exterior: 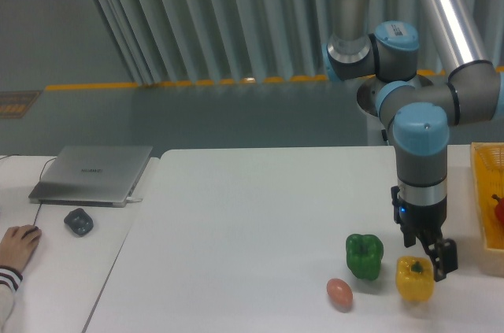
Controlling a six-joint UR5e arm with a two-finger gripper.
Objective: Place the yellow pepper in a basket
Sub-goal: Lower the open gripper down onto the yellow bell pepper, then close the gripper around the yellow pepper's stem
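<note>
One robot arm reaches straight down, its gripper (pixel 428 258) just above the yellow pepper (pixel 413 280); fingers open. Basket (pixel 482 215) at three o'clock.

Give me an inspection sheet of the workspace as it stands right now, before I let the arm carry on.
Surface: white table, with a second white table on the left.
Job's things: yellow pepper upright on the table near the front right; basket at the right edge, cut off by the frame, something red inside.
Clutter: green pepper just left of the yellow one; small orange-brown egg-shaped thing in front of it.
Pincer: pincer low over the yellow pepper's right side; open, no grip seen.
Cables: thin cable by the laptop.
Surroundings: a person's hand on the left table, small dark object beside it; corrugated wall behind.
</note>
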